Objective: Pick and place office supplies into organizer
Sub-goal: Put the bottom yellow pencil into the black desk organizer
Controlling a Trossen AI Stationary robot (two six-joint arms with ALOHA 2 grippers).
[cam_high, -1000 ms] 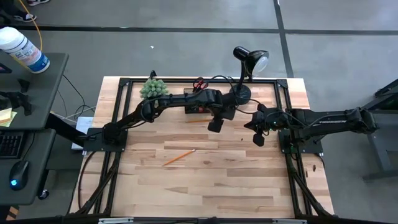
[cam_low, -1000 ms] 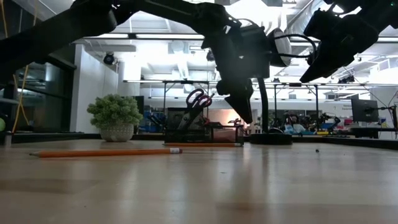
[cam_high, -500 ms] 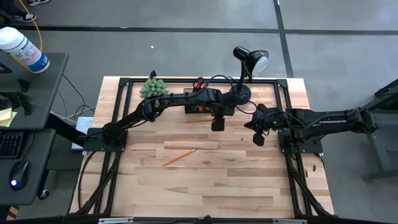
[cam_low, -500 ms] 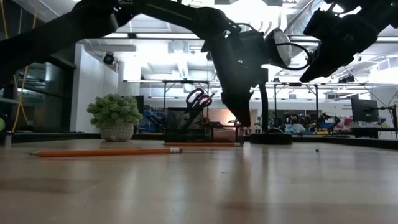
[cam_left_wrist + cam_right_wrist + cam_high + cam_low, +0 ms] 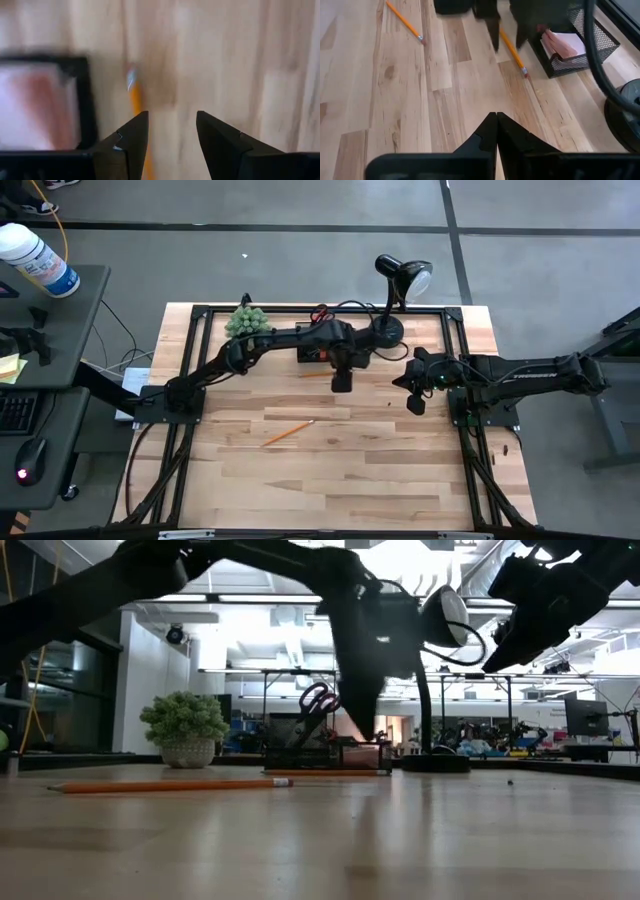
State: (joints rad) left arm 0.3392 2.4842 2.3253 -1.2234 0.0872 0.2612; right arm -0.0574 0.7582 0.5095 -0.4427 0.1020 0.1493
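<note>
Pencil (image 5: 136, 98) beside organizer (image 5: 45, 102), unlabeled

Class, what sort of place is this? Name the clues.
Probably a robotics lab or workshop: a wooden table in a black frame, bare concrete floor around it, and benches cluttered with equipment in the room behind.

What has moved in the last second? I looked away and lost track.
The left gripper slid toward the table's left side, ending over the orange pencil that lies beside the black mesh organizer, jaws open, nothing held. The shut right gripper, the other orange pencil mid-table and the organizer stayed put.
</note>
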